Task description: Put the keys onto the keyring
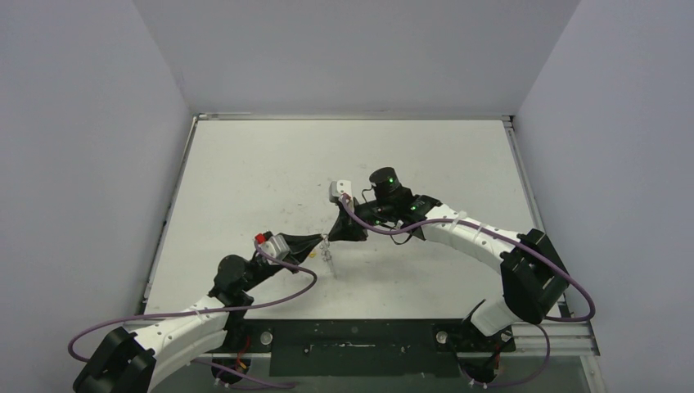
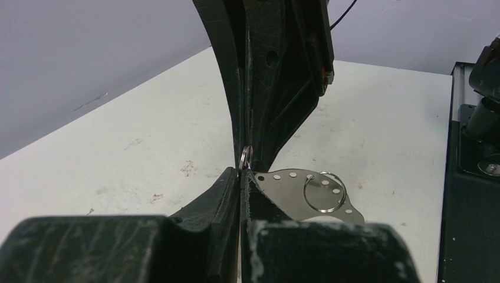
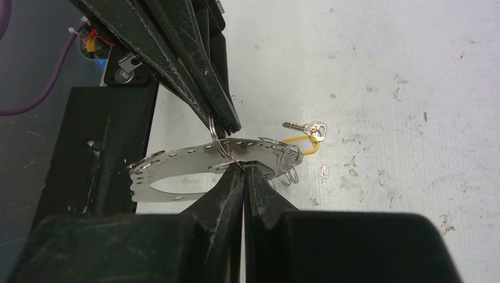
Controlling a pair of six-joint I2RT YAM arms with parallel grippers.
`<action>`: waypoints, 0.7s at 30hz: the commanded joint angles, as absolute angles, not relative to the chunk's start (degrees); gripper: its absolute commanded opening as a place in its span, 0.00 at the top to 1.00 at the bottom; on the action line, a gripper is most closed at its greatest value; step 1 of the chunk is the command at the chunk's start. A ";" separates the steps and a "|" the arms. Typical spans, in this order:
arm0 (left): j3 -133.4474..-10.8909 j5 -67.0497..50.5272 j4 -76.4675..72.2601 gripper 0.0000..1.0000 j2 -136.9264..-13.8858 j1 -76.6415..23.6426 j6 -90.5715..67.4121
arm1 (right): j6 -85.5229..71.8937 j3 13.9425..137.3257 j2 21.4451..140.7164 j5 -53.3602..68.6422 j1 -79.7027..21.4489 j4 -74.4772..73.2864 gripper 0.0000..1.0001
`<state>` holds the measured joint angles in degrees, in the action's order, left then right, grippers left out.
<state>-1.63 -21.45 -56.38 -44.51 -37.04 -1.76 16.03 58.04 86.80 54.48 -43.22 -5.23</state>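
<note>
**Both grippers meeting tip to tip at the keyring**

Top view: the left gripper (image 1: 320, 241) and the right gripper (image 1: 332, 237) meet nose to nose above the white table (image 1: 270, 164), slightly to the 7 o'clock side of its middle. The keyring (image 1: 330, 262) hangs at 6 o'clock from that meeting point.

Right wrist view: the keyring (image 3: 194, 167) is a flat silvery crescent band with holes punched along its outer edge and several thin wire rings threaded through them. It lies nearly level and extends towards 9 o'clock from the right gripper's tips. The fingers of both grippers are pressed together. The right pair closes at the band's inner edge. The left pair comes in from 11 o'clock and ends just above the band.

Left wrist view: a small ring (image 2: 246, 157) stands on edge between the two sets of tips, and each pair appears to nip it.

Right wrist view: at 2 o'clock from the right gripper's tips a key (image 3: 302, 126) with a silvery blade lies by a yellow-orange loop (image 3: 304, 145) that reaches the band's end. Whether the loop is joined to a ring cannot be told.
</note>
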 commanded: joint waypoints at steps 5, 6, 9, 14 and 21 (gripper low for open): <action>-1.96 -22.21 -60.55 1.00 -44.25 -37.09 -2.86 | 18.29 57.92 87.91 53.59 -44.25 -5.89 1.00; -2.01 -22.23 -60.62 1.00 -44.35 -37.09 -2.89 | 18.93 58.25 88.28 53.15 -44.60 -6.81 1.00; -2.02 -22.27 -60.62 1.00 -44.70 -37.07 -2.90 | 20.40 59.07 88.98 52.25 -45.69 -8.56 1.00; -1.94 -22.39 -60.62 1.00 -45.19 -37.07 -2.82 | 20.93 58.94 88.51 51.25 -46.49 -8.59 1.00; -2.17 -22.59 -59.76 1.00 -44.90 -37.07 -2.26 | 18.42 55.63 83.24 46.41 -45.19 -5.66 0.72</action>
<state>-1.63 -21.50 -56.40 -45.30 -37.04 -2.35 18.83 57.52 88.47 48.97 -46.09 -9.37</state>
